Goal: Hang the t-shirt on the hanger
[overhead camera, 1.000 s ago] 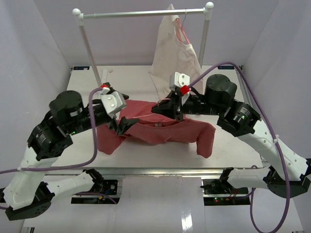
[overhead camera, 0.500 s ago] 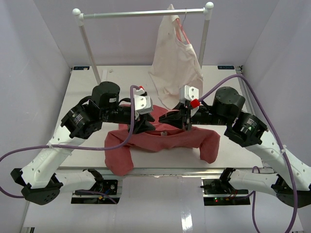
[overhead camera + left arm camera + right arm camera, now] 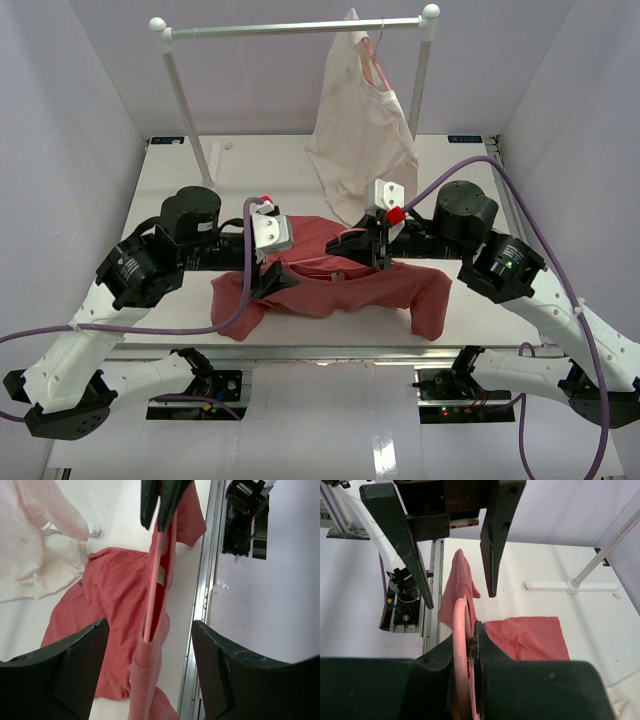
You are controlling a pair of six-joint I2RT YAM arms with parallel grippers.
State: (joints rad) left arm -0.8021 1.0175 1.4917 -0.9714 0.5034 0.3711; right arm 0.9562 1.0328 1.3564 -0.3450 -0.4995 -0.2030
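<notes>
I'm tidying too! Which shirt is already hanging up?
The cream garment, hanging from the rail at the back. The red t-shirt is held up above the table on the pink hanger.

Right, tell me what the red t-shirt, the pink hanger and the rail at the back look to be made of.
The t-shirt: soft matte cloth, probably cotton knit; it creases and drapes limply. The hanger: thin smooth pink rod, likely coated wire or plastic; it holds a clean curve. The rail: grey, faintly shiny bar, seemingly metal.
</notes>
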